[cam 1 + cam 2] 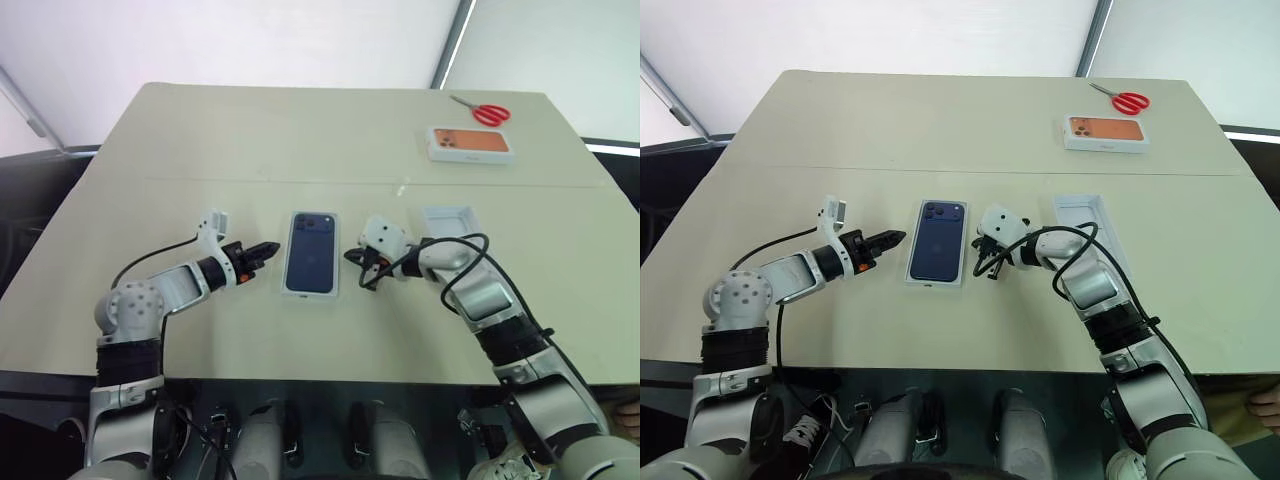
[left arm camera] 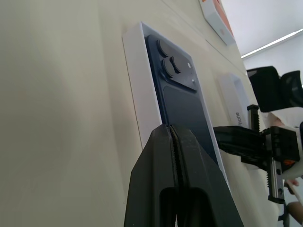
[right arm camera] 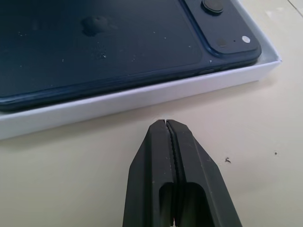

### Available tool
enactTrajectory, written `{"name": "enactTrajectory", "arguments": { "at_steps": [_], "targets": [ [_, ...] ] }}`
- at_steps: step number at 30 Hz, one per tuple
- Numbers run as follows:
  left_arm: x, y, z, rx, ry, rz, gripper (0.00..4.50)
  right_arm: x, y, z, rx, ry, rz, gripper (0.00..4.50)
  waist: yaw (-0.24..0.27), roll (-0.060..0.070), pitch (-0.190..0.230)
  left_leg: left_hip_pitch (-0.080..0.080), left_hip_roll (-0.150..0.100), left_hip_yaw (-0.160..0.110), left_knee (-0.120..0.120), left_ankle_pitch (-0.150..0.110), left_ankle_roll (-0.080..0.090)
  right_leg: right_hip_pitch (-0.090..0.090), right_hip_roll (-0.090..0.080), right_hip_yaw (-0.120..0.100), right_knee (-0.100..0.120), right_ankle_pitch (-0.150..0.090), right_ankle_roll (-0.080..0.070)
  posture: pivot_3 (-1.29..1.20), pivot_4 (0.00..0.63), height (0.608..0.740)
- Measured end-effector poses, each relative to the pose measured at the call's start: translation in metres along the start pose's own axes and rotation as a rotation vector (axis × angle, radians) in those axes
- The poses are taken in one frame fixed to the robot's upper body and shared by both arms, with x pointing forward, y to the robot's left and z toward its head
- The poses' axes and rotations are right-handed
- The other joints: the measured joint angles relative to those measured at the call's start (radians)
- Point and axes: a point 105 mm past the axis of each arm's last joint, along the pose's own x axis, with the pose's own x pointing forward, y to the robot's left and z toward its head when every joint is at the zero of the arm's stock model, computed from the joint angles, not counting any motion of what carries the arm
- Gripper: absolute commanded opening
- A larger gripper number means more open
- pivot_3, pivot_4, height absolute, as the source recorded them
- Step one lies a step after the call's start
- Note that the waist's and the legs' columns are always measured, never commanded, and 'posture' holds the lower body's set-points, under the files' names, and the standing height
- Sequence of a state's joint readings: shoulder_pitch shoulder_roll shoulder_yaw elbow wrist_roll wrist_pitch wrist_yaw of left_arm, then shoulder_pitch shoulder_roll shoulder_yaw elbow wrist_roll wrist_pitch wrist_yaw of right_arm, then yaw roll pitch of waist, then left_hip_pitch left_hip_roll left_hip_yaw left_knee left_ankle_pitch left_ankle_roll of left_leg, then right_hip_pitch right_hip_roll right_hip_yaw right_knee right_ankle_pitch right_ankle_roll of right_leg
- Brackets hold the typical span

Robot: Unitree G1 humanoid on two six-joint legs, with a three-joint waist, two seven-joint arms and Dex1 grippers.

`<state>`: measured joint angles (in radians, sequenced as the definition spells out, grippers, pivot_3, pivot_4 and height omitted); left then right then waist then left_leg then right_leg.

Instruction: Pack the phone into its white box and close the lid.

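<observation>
Left eye view showed the phone [image 1: 310,250] lying back-up inside the white box [image 1: 286,272] at the middle of the table [image 1: 250,140], its wide camera bump across the far end. In my right wrist view a faint logo mark sat on the phone's dark back, too dim for me to read as a brand, and the white box wall ran just beyond my fingertips.

My left gripper [image 1: 272,247] was fully closed and held nothing; its tip pointed at the left side of the box, just beside it. Whether it touched the wall I could not tell. My right gripper [image 1: 364,276] was likewise pinched together on nothing, its tip near the box's right side with a strip of bare table between.

To the right of my right gripper lay the lid [image 1: 447,224], white inside facing up, partly behind my forearm. In my left wrist view some small grey lettering ran along its side, too small for me to read.

Farther off, near the far right corner, sat another white box with an orange phone picture [image 1: 470,142] on top. Its printing was too small to make out. Red-handled scissors [image 1: 484,111] lay just beyond it.
</observation>
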<state>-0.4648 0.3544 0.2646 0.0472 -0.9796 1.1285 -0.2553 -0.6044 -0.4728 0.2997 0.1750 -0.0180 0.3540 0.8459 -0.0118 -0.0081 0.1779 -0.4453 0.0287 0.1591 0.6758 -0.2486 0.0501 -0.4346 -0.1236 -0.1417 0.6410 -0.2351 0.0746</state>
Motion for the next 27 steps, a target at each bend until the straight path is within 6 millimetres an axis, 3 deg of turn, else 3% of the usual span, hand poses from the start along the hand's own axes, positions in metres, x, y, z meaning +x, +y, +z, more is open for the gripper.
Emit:
{"name": "enactTrajectory", "arguments": {
  "at_steps": [4,12,16,27],
  "targets": [
    [0.009,0.006,-0.014,0.043,0.066,0.036,0.07,0.001,-0.002,-0.001,0.0,0.005,-0.018,0.0,-0.001,0.0,0.0,0.0,0.0,0.0,0.0,0.0,0.0,0.0,0.0,0.0,0.0,0.0,0.0,0.0,0.15,0.738],
    [0.017,0.003,-0.016,0.061,0.078,0.018,0.07,0.0,-0.004,-0.001,-0.01,0.008,-0.031,0.0,0.004,0.0,0.0,0.0,0.0,0.0,0.0,0.0,0.0,0.0,-0.001,0.0,0.0,0.0,0.0,0.0,0.15,0.738],
    [0.035,-0.008,-0.018,0.058,0.087,-0.02,0.07,-0.004,-0.007,-0.005,-0.012,0.021,-0.034,0.0,0.015,0.001,0.0,0.0,-0.001,0.0,0.0,0.0,0.0,0.001,-0.001,0.0,-0.002,0.0,0.0,0.0,0.15,0.738],
    [0.089,-0.05,-0.034,0.083,0.179,-0.167,0.07,-0.044,-0.046,-0.036,0.005,0.133,-0.161,0.0,0.023,0.001,0.0,0.0,-0.001,-0.001,0.0,-0.001,0.002,0.005,-0.001,-0.003,-0.008,0.001,0.0,0.0,0.15,0.738]
  ]
}}
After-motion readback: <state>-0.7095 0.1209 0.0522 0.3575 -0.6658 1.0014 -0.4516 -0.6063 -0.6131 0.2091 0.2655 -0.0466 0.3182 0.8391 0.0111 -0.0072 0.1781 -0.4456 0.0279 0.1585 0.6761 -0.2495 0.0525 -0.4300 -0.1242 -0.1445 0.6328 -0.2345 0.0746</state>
